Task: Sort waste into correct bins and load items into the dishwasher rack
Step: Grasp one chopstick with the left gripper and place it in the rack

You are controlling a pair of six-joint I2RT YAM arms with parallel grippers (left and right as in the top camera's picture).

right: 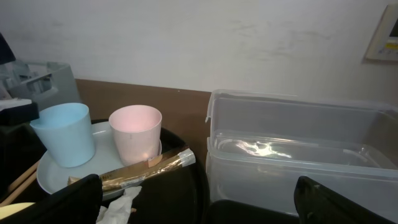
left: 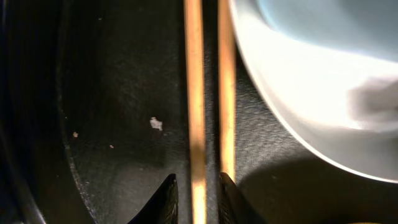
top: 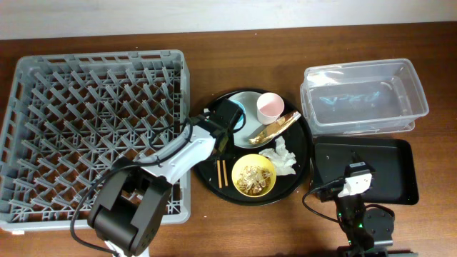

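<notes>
place: maybe lab bench | cues: dishwasher rack (top: 71, 107), wooden table (top: 235, 43), white wall (right: 186, 37)

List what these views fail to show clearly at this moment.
- Light-blue cup: overhead, almost wholly covered by the left arm.
- Chopsticks: left wrist, both ends cut off by frame edges; overhead, one end under the arm.
- Plate: left wrist, blurred and mostly out of frame.
- Yellow bowl: right wrist, only a sliver at the bottom-left edge.

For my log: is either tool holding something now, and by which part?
Nothing is held. The left tool is closing on one chopstick; the right tool is open and empty.
</notes>
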